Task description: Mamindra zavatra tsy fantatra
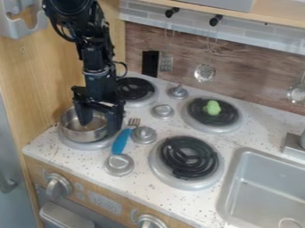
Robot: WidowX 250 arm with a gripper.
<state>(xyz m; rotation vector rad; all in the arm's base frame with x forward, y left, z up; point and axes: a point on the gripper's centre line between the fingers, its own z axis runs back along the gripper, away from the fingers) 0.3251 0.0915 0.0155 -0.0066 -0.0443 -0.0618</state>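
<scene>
black two-finger gripper (100, 126) spread, astride the right side of the round silver metal pot (82, 135). step judged: grasp pending; next, close, then lift.

It's a toy kitchen: the speckled surface has coil burners (189, 156) along its left and middle, a sink (260, 189) at its right edge, and knobs (58, 186) below its front edge.

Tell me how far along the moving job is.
No finished move can be confirmed: the metal pot sits on its burner. In hand: the gripper is down at the pot, fingers apart, one inside its rim. Probably left: closing, lifting and setting the pot elsewhere.
</scene>
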